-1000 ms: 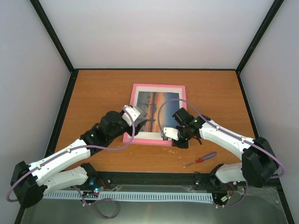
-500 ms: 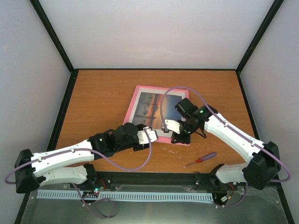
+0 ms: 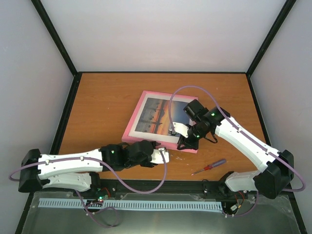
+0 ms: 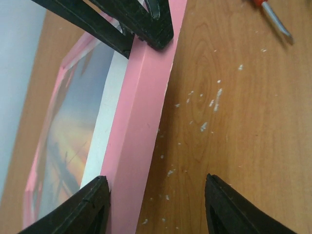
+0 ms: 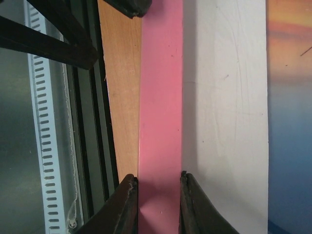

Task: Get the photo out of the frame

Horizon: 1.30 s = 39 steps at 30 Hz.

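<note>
The pink frame (image 3: 131, 140) lies skewed at mid table with the sunset photo (image 3: 155, 117) behind its pane. My right gripper (image 3: 183, 144) is shut on the frame's near right edge and holds that side slightly raised. In the right wrist view the jaws (image 5: 158, 200) pinch the pink border (image 5: 161, 97), with a white margin (image 5: 224, 97) and the photo (image 5: 290, 97) beside it. My left gripper (image 3: 167, 155) is open at the frame's near edge. In the left wrist view its jaws (image 4: 156, 204) straddle the pink edge (image 4: 141, 122) and bare table.
A purple-handled screwdriver (image 3: 209, 167) lies on the table near the right arm's base; its tip shows in the left wrist view (image 4: 273, 17). The table's black front rail (image 5: 85, 122) runs well in front of the frame. Walls enclose the table on three sides.
My left gripper has come off the frame's left side and swung down to its near edge. My right gripper has pulled the frame's near right edge up and turned the frame.
</note>
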Available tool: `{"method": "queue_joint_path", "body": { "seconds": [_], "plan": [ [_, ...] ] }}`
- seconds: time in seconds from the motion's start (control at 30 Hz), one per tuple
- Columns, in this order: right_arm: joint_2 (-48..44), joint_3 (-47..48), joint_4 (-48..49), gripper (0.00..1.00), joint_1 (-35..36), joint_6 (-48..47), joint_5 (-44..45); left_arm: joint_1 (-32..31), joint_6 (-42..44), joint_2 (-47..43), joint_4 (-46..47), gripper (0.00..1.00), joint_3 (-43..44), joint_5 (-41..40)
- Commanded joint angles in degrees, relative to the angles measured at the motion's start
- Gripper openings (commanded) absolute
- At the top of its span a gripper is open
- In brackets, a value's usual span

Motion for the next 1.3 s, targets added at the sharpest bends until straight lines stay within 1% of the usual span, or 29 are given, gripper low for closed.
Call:
{"method": "queue_joint_path", "body": {
  "seconds": [0.0, 0.1, 0.2, 0.33, 0.43, 0.63, 0.87, 0.97, 1.07, 1.13, 1.17, 1.2, 1.23, 1.27],
  "plan": [
    [-3.71, 2.90, 1.00, 0.03, -0.07, 1.50, -6.07, -4.62, 3.20, 2.59, 1.15, 0.53, -0.33, -13.12],
    [-3.92, 2.29, 1.40, 0.03, -0.07, 1.22, -4.59, -6.43, 6.21, 3.76, 3.66, 0.50, -1.60, -19.07],
    [-4.01, 2.27, 1.31, 0.03, -0.03, 1.17, -4.73, -7.15, 7.55, 3.91, 4.62, 0.46, -1.48, -20.80],
    [-4.63, 2.43, 0.67, 0.03, -0.07, 1.11, -5.66, -7.55, 11.03, 4.19, 5.55, 0.46, -1.78, -23.86],
    [-5.09, 2.14, 0.51, 0.03, -0.07, 1.00, -4.98, -7.56, 14.98, 3.96, 7.31, 0.48, -1.62, -25.11],
    [-5.87, 1.51, 0.25, 0.03, -0.07, 1.15, -5.52, -7.56, 20.68, 4.41, 10.15, 0.53, -1.61, -25.02],
    [-5.26, 3.65, -1.26, 0.03, 0.00, 0.65, -7.87, -7.58, 20.60, 5.26, 9.99, 0.43, 0.03, -25.11],
    [-4.61, 4.19, 0.00, 0.03, -0.02, 0.87, -8.43, -7.56, 18.51, 5.02, 8.08, 0.30, 1.60, -24.05],
    [-2.37, 6.86, -1.13, 0.03, -0.07, 1.16, -9.01, -7.56, 16.17, 3.76, 5.87, 0.21, 3.39, -23.07],
    [-2.11, 8.25, -0.94, 0.03, -0.07, 2.03, -8.62, -7.56, 13.99, 2.29, 3.81, 0.19, 4.35, -21.20],
    [-2.53, 8.84, -0.94, 0.04, -0.07, 2.10, -8.38, -7.56, 12.76, 1.56, 2.59, 0.17, 5.04, -20.12],
    [-3.16, 9.45, -1.31, 0.10, -0.07, 1.80, -8.43, -7.56, 11.78, 0.70, 2.17, 0.15, 5.65, -19.36],
    [-4.19, 10.14, -1.67, 0.20, -0.07, 1.55, -8.22, -7.56, 10.76, -0.19, 1.29, 0.13, 6.35, -18.49],
    [-5.48, 10.96, -1.68, 0.29, -0.12, 1.64, -7.77, -7.61, 9.86, -1.17, 0.28, 0.12, 7.13, -17.69]
  ]
}}
